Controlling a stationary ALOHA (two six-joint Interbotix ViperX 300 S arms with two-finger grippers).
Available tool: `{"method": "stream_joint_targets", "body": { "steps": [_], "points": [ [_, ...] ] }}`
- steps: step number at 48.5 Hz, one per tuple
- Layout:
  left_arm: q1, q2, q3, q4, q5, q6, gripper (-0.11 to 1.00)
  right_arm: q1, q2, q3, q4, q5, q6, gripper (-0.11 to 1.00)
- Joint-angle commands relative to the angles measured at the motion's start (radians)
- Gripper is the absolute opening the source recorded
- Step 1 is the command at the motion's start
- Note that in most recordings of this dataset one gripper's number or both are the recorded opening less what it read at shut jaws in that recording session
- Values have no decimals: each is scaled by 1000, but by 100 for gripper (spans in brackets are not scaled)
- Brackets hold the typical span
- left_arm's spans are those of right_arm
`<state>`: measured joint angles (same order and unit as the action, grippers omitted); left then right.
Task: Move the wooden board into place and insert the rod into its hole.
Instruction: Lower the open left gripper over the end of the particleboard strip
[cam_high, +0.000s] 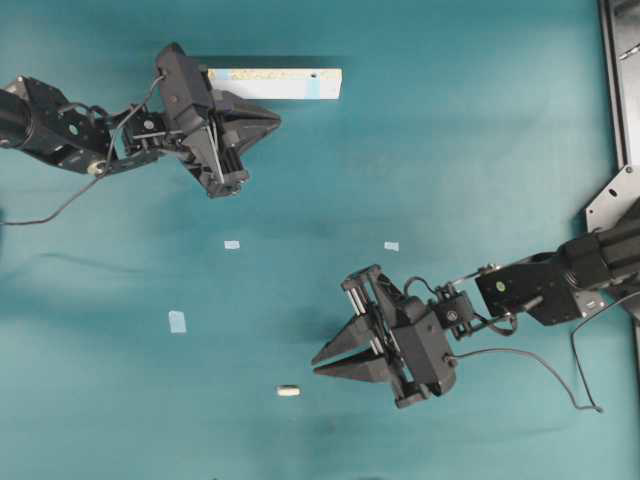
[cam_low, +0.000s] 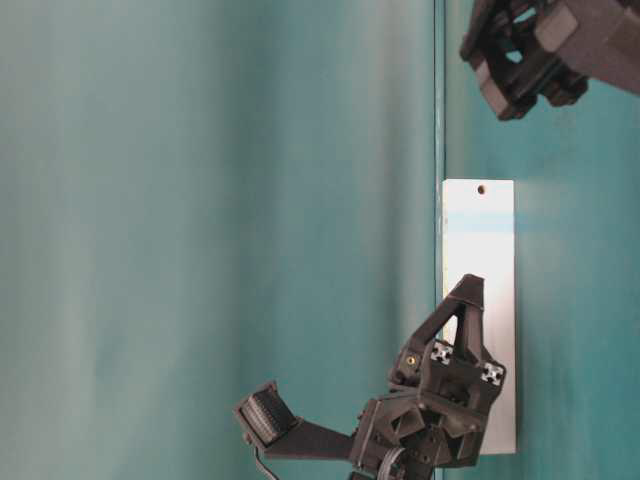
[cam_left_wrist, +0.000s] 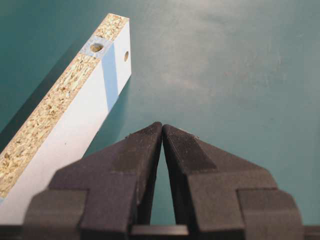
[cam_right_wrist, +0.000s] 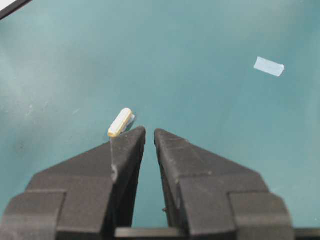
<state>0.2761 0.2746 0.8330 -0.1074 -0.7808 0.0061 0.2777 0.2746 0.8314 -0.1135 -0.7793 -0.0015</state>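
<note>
Overhead view, left to right, with the wooden board (cam_high: 275, 83) as landmark. The left gripper (cam_high: 272, 120) sits just below the board's left half, its fingers pressed together on nothing; in the left wrist view the tips (cam_left_wrist: 162, 131) meet beside the board (cam_left_wrist: 80, 115), whose taped end carries a hole in the speckled edge. Three pale-blue tape squares (cam_high: 177, 321) lie well below the board. The rod (cam_high: 288, 391) lies flat on the teal table (cam_high: 470, 150), far below the board. The right gripper (cam_high: 318, 365) points at the rod, fingers slightly parted and empty, tips (cam_right_wrist: 137, 134) just beside the rod (cam_right_wrist: 120, 122).
</note>
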Motion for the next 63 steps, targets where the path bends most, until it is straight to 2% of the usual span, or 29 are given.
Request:
{"method": "stream_joint_targets", "body": {
  "steps": [1, 3, 5, 7, 10, 16, 19, 25, 31, 33, 36, 42, 51, 54, 57, 63],
  "points": [
    [-3, -38, -26, 32, 52, -11, 16, -2, -15, -18, 2, -6, 2, 24],
    [-3, -44, -34, 31, 98, -9, 14, -2, -18, -29, 0, 23, 2, 21],
    [-3, -52, -43, 32, 152, -8, 4, -2, -20, -40, -5, 64, 2, 13],
    [-3, -60, -55, 32, 219, -3, 0, -2, -26, -54, -12, 120, 2, 5],
    [-3, -66, -71, 34, 287, -2, 0, -2, -37, -77, -21, 207, 2, 0],
    [-5, -74, -94, 35, 351, 0, 1, -2, -52, -123, -25, 368, 3, -1],
    [-8, -74, -100, 35, 351, 3, 11, -2, -58, -132, -25, 423, 5, -1],
    [-14, -74, -103, 38, 356, 15, 45, -2, -67, -141, -25, 495, 3, -1],
    [-32, -77, -103, 40, 365, 60, 76, 2, -83, -140, -25, 543, 9, -1],
    [-41, -81, -104, 40, 371, 83, 83, 2, -87, -141, -25, 548, 12, -1],
    [-54, -98, -104, 38, 387, 126, 84, 2, -92, -141, -25, 555, 17, 1],
    [-57, -170, -103, 38, 440, 202, 90, 2, -97, -143, -23, 561, 35, 24],
    [-18, -301, -94, 40, 635, 275, 91, 2, -101, -152, -25, 597, 61, 79],
    [-3, -334, -87, 40, 689, 298, 91, 3, -106, -152, -25, 604, 61, 92],
    [14, -360, -75, 40, 721, 327, 91, 3, -114, -153, -25, 607, 61, 99],
    [55, -396, -37, 40, 735, 387, 91, 3, -138, -152, -26, 607, 61, 99]
  ]
}}
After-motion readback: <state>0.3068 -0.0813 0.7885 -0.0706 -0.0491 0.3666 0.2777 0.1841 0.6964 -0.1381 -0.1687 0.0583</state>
